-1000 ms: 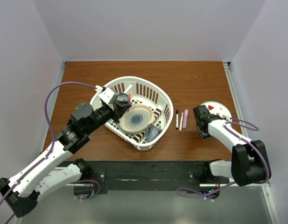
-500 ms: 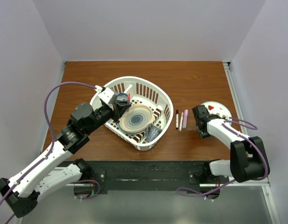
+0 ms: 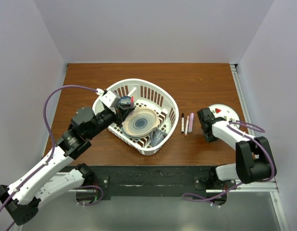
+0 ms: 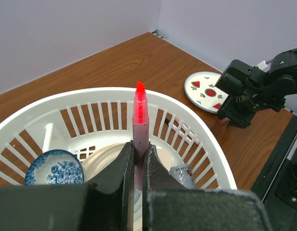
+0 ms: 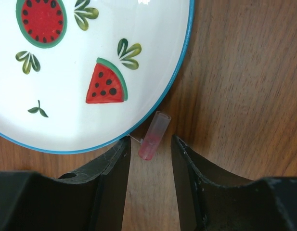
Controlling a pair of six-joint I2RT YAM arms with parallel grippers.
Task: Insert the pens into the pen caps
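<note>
My left gripper [image 4: 138, 150] is shut on a pen [image 4: 140, 118] with a pink barrel and a bare red tip. It holds the pen upright over the white basket [image 4: 199, 122]. From above, this left gripper [image 3: 125, 104] hangs over the basket's left side. My right gripper [image 5: 149, 144] stands open low over the table. A translucent pink pen cap [image 5: 154, 136] lies between its fingers, touching neither, at the edge of the watermelon plate [image 5: 90, 62]. Three more pens [image 3: 187, 123] lie side by side on the table, between the basket and my right gripper [image 3: 206, 126].
The basket [image 3: 138, 83] holds a striped plate [image 3: 141, 122], a blue-patterned bowl [image 4: 54, 168] and a grey can [image 3: 158, 137]. The watermelon plate [image 3: 224, 112] sits near the table's right edge. White walls close in the table on three sides.
The right arm has shifted slightly to the left; its jaws stay open around the cap. The left gripper still holds the pen in almost the same place.
</note>
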